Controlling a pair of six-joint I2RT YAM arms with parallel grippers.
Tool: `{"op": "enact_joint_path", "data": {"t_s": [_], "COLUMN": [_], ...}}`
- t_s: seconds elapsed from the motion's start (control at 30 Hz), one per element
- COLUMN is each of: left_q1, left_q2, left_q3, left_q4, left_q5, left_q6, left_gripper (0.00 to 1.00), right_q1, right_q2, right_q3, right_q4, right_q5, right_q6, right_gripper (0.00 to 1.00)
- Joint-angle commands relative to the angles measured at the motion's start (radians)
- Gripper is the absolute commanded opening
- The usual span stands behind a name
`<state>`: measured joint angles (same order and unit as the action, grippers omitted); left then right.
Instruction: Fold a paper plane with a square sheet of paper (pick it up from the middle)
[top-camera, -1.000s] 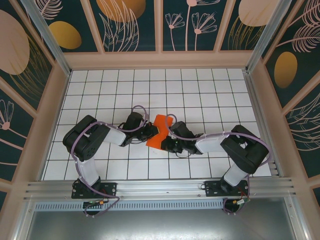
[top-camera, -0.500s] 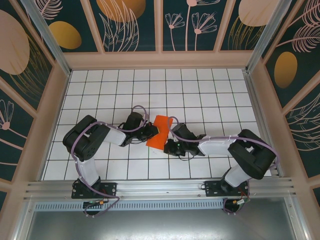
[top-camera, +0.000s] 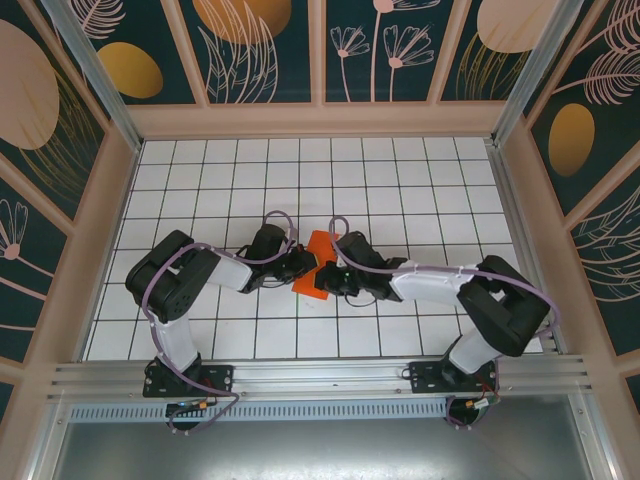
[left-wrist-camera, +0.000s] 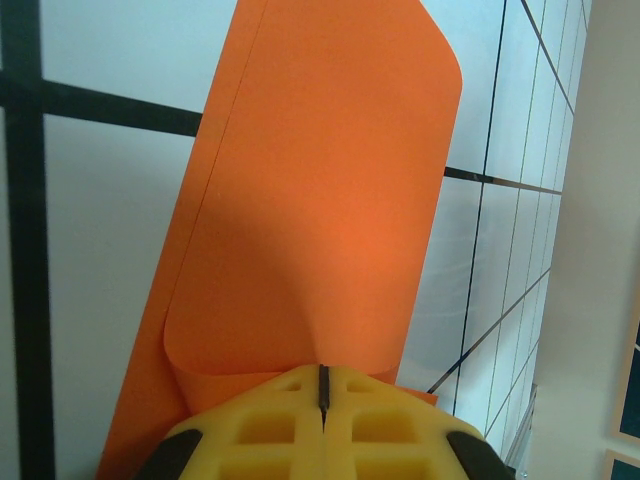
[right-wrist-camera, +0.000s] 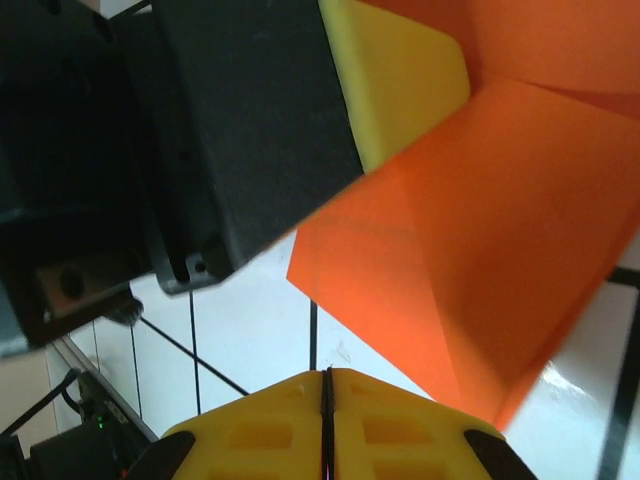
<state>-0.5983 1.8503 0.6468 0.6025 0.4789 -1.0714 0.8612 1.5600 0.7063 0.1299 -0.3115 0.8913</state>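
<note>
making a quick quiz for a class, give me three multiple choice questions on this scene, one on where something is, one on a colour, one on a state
1. Where does the paper lie?
A) against the far wall
B) mid-table, between the left hand and the right hand
C) on the metal rail

2. What colour is the paper?
A) white
B) blue
C) orange

3. How is the left hand?
A) shut on the paper
B) wide open above it
C) shut, well away from it

Answers:
1 B, the top view shows it mid-way across the tiled table with both hands at it.
2 C, it is bright orange in all views.
3 A, the left wrist view shows the yellow fingers pressed together with the paper coming out between them.
</note>
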Motion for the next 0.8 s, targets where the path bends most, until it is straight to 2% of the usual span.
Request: {"op": "enact_joint_path", "data": {"t_s": [0.0, 0.27, 0.77], "left_q1": [-0.001, -0.001, 0.000], "left_q2": [0.032, 0.036, 0.042], "left_q3": [-0.032, -0.030, -0.030], "left_q4": [-0.096, -0.090, -0.090], "left_q5": [-0.053, -0.046, -0.039], "left_q6": [0.019, 0.017, 0.020], "left_gripper": [0.00, 0.00, 0.00], "right_q1": [0.003, -0.007, -0.025], "right_q2": [0.046, 0.117, 0.195], "right_q3": [0.071, 0.116, 0.072], "right_q4": [0.008, 0.003, 0.013], "right_q5": [0.012, -0.001, -0.003], "right_q6": [0.005, 0.015, 0.023], "right_gripper": [0.11, 0.12, 0.11]}}
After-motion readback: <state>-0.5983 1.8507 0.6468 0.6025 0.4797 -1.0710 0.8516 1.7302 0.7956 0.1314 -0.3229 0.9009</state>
